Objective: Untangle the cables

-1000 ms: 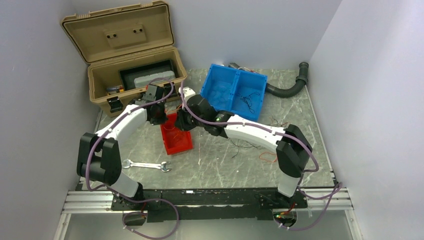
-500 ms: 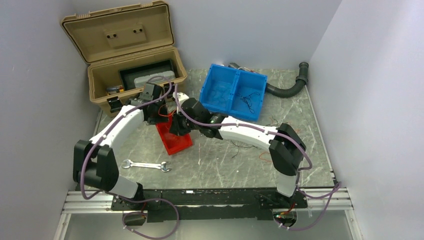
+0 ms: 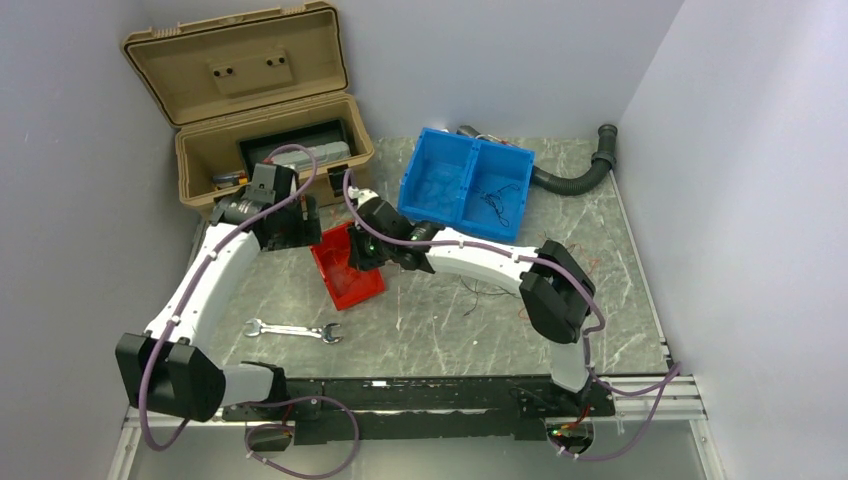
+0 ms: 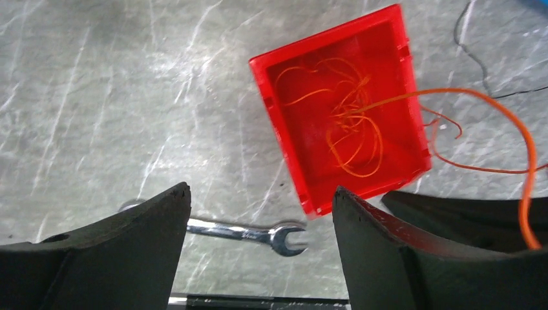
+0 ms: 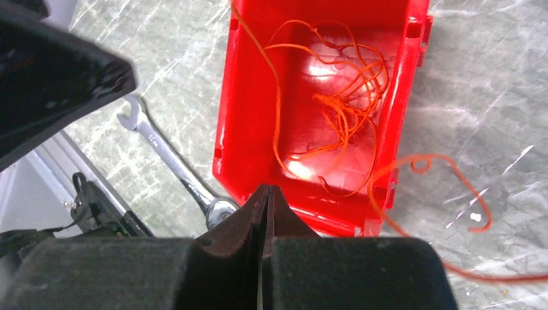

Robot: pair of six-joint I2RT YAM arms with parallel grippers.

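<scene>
Orange cables (image 4: 352, 123) lie in a loose tangle inside the red bin (image 4: 294, 155). One strand leaves the bin, arcs right and drops past a dark gripper body at the lower right. My left gripper (image 4: 260, 194) hangs open and empty above the table, left of the bin (image 3: 355, 288). My right gripper (image 5: 267, 188) is shut over the bin's near wall (image 5: 232, 129); I see no strand between its tips. More orange cable (image 5: 452, 187) loops on the table beside the bin. Thin black cables (image 3: 495, 200) lie in the blue bin.
A steel wrench (image 3: 295, 330) lies on the marble table in front of the red bin. An open tan toolbox (image 3: 250, 150) stands at the back left. The blue two-part bin (image 3: 470, 150) and a black ribbed hose (image 3: 575, 178) sit at the back. Loose black wires (image 3: 485, 290) lie mid-table.
My left gripper has opened and drawn back to the left, away from the red bin. My right gripper has closed and moved down over the bin.
</scene>
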